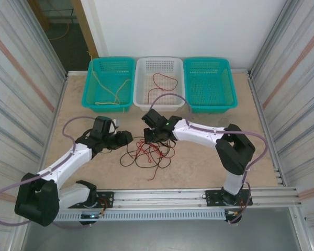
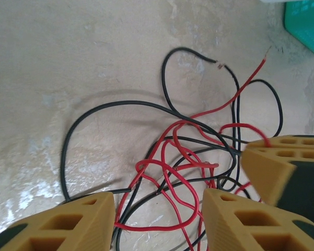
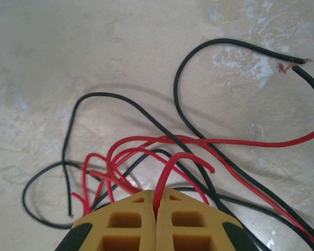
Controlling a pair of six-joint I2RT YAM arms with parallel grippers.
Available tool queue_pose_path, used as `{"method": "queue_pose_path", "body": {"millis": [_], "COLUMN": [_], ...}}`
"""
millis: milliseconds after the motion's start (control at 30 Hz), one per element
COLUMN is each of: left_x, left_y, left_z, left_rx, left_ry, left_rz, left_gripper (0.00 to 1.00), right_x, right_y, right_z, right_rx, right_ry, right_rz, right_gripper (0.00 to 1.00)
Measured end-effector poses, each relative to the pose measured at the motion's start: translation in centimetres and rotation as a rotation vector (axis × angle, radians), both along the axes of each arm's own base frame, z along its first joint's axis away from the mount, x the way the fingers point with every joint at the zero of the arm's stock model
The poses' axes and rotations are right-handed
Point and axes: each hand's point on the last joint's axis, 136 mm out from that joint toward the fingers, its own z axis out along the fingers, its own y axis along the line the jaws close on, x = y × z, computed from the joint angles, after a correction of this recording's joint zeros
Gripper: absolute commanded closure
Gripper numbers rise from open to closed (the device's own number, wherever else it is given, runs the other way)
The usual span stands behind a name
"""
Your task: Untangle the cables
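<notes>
A tangle of red and black cables [image 1: 146, 152] lies mid-table [image 1: 209, 167]. At the tangle's left edge, the left gripper [image 1: 126, 137] hovers with its jaws apart over the wires. At its far edge, the right gripper [image 3: 157, 197] is pinched closed on a red cable [image 3: 183, 155]. Beyond the tangle, a teal basket [image 1: 94, 97] holds a yellow cable [image 1: 114, 90], and a white basket [image 1: 141, 99] holds another red cable [image 1: 166, 81].

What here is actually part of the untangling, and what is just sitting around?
In the job:
- tangle of red and black cables
- right arm's fingers, shut on a red strand
- left arm's fingers, open by the tangle

Lying about:
- left teal basket holding a yellow cable
- white basket holding a red cable
- right teal basket
</notes>
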Motion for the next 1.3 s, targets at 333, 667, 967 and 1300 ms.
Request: {"method": "queue_pose_path", "body": {"millis": [333,667,967,1300], "left_x": [0.0,0.7,0.7,0.7], "left_y": [-2.8,-6.3,-6.2,-6.3], "left_z": [-1.7,-0.6,-2.0,-2.3], "left_rx": [-0.018,-0.062,-0.043,-0.042], "left_ry": [0.032,-0.005,0.033,0.045], "left_rz": [-0.069,-0.139,-0.132,-0.127], "left_gripper": [0.49,0.51,0.54,0.55], "right_x": [-1.3,-1.8,-2.2,-2.0], "right_y": [-0.9,-0.6,-1.4,-4.8], "right_z": [9.3,17.2,22.8,29.8], "right_rx": [0.241,0.461,0.525,0.537], "right_ry": [-0.158,-0.286,-0.396,-0.587], "right_rz": [0.027,0.073,0.117,0.124], "right_gripper": [1.00,1.00,1.00,1.00]}}
